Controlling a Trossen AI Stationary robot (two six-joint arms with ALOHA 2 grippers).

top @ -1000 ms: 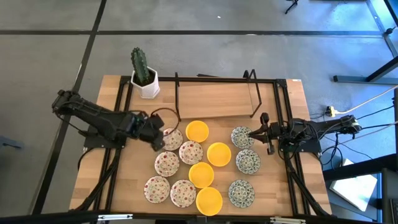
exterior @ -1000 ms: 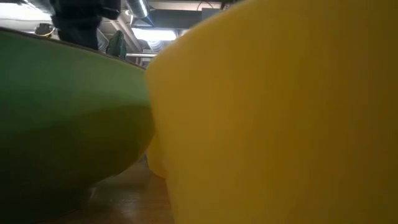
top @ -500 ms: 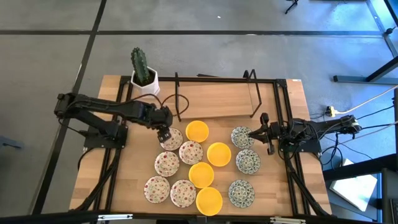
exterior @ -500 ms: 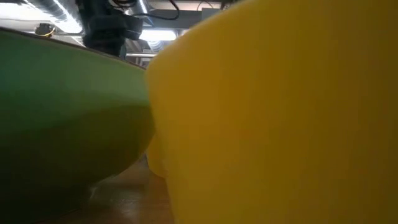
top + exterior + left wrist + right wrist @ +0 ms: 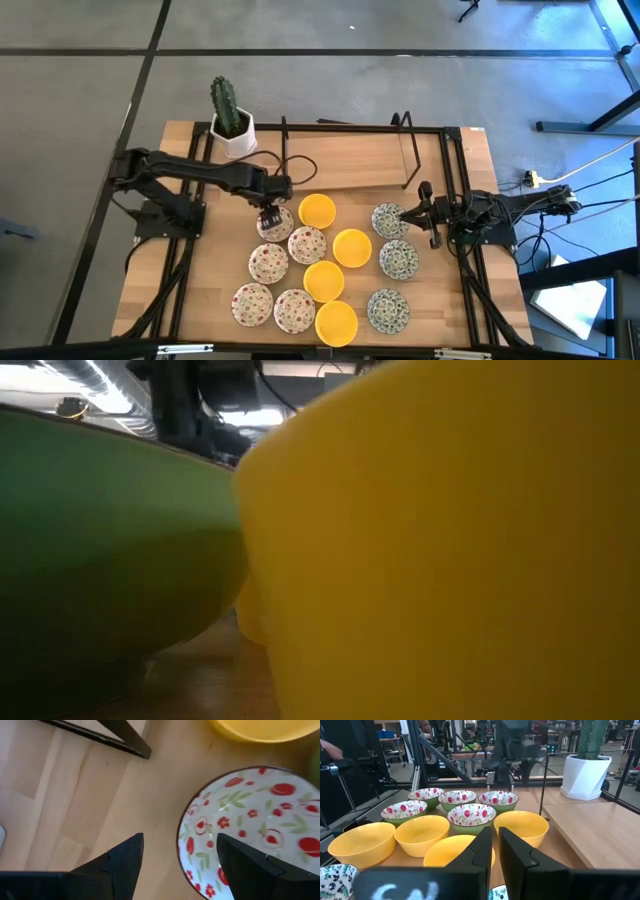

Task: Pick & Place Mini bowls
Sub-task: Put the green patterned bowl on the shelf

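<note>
1. The left pincer is hanging with its fingers spread apart, straddling the rim of the red-speckled bowl just beside the yellow bowl.
2. To grip well, one finger should be going inside the rim and the other outside on the bare table, then closing squarely.
3. Farther from that yellow bowl, the right pincer is waiting with fingers together, holding nothing, by the green-patterned bowl.
4. The cactus pot is standing well apart, behind.
</note>
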